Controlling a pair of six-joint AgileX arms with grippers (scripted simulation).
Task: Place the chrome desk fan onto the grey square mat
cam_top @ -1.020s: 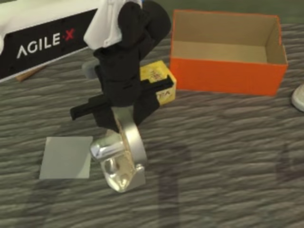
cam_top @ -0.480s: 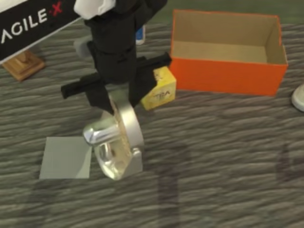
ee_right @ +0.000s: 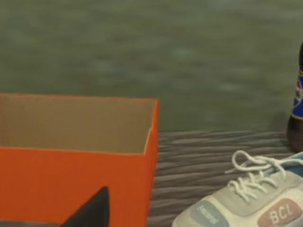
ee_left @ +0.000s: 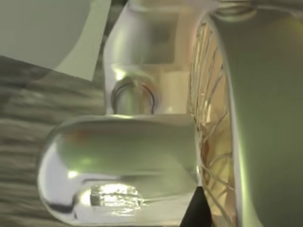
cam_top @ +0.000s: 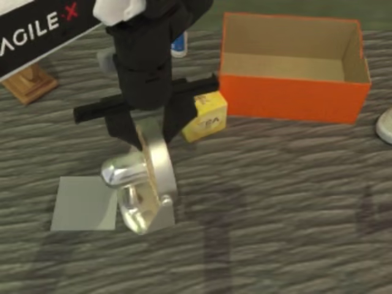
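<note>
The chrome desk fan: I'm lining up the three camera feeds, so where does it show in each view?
Top view: the chrome desk fan sits left of centre, gripped by the left gripper, beside the grey square mat.
Left wrist view: the fan fills most of the picture.
Right wrist view: not in it.
Shared landmark: the mat appears in the top and left wrist views.

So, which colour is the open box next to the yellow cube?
The open box is orange outside with a plain brown cardboard inside, clearest in the top view.
</note>
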